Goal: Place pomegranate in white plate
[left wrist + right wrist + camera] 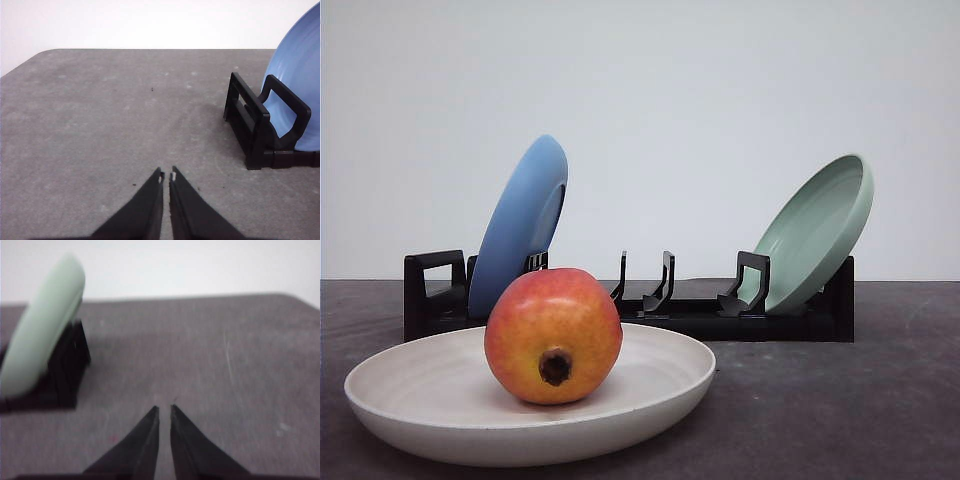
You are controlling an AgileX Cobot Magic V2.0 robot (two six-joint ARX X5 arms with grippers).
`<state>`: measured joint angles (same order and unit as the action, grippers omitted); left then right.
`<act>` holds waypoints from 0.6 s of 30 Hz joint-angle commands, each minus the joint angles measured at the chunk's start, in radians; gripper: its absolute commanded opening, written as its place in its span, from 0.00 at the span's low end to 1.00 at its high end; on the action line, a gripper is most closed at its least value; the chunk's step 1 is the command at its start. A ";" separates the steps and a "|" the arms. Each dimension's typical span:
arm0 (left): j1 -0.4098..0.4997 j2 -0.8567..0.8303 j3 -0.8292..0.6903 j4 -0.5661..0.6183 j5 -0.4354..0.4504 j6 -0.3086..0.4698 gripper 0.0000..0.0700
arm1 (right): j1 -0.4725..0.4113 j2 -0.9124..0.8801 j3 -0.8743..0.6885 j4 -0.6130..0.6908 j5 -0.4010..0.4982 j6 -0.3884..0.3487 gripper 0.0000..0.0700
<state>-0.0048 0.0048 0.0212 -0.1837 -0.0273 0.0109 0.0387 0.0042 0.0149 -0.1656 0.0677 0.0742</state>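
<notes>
Pomegranate (553,335) sits inside white plate (440,400), calyx hole toward the camera, free of both claws. Left gripper (166,176) is empty, tips nearly together above bare table (100,125), black rack (260,130) ahead. Right gripper (164,409) likewise narrow, holding nothing.

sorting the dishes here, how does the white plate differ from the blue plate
The white plate lies flat on the table and holds the pomegranate; the blue plate stands tilted on edge in the black rack, holding nothing. The white plate sits nearer the camera, in front of the rack. Both are round, shallow and matte.
</notes>
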 commanded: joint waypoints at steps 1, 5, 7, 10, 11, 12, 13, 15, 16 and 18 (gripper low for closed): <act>-0.002 -0.002 -0.010 -0.003 -0.002 0.000 0.00 | 0.000 -0.001 -0.004 -0.007 -0.005 -0.039 0.06; -0.002 -0.002 -0.010 -0.003 -0.002 0.000 0.00 | 0.000 -0.001 -0.004 -0.009 -0.013 -0.081 0.06; -0.002 -0.002 -0.010 -0.003 -0.002 0.000 0.00 | 0.000 -0.001 -0.004 -0.009 -0.014 -0.088 0.06; -0.002 -0.002 -0.010 -0.003 -0.001 0.000 0.00 | 0.000 -0.001 -0.004 -0.009 -0.008 -0.088 0.06; -0.002 -0.002 -0.010 -0.003 -0.001 0.000 0.00 | 0.000 -0.001 -0.004 -0.009 -0.007 -0.086 0.06; -0.002 -0.002 -0.010 -0.003 -0.002 0.000 0.00 | 0.000 -0.001 -0.004 -0.009 -0.007 -0.085 0.06; -0.002 -0.002 -0.010 -0.003 -0.002 0.000 0.00 | 0.000 -0.001 -0.004 -0.009 -0.007 -0.084 0.06; -0.002 -0.002 -0.010 -0.003 -0.002 0.000 0.00 | 0.000 -0.001 -0.004 -0.009 -0.007 -0.075 0.06; -0.002 -0.002 -0.010 -0.003 -0.002 0.000 0.00 | 0.000 -0.001 -0.004 -0.008 -0.007 -0.070 0.06; -0.002 -0.002 -0.010 -0.003 -0.002 0.000 0.00 | 0.000 -0.001 -0.004 -0.007 0.003 -0.058 0.06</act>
<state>-0.0048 0.0045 0.0212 -0.1837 -0.0273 0.0105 0.0387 0.0044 0.0151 -0.1673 0.0632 0.0034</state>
